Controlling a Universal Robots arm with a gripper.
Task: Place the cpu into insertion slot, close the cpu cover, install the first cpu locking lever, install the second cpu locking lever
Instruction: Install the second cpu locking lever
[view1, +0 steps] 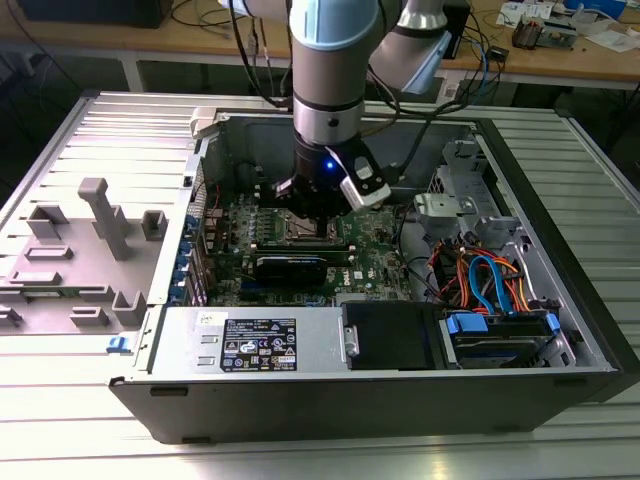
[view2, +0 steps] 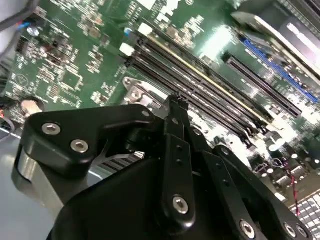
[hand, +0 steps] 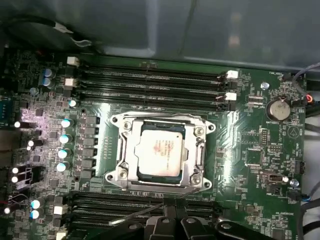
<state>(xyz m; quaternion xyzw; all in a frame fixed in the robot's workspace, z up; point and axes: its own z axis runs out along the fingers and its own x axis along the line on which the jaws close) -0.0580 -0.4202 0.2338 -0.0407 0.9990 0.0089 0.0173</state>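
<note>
**Chip seated, cover down, arm low over the socket**

The cpu (hand: 159, 151) sits in the insertion slot (hand: 161, 186), its grey top showing through the window of the cpu cover (hand: 129, 150), which lies flat around it. The gripper (hand: 169, 216) hangs just beside the socket's edge, next to the memory slots (hand: 150, 82). From the wrist views the black fingers (view2: 175, 125) look drawn close together, holding nothing I can make out. A thin lever (hand: 135, 214) slants out beside the fingertips; whether it is latched I cannot tell. My worry: the tip could slip off that springy wire and scrape the green motherboard (hand: 260, 145), or press the cover askew and stress the chip beneath.
</note>
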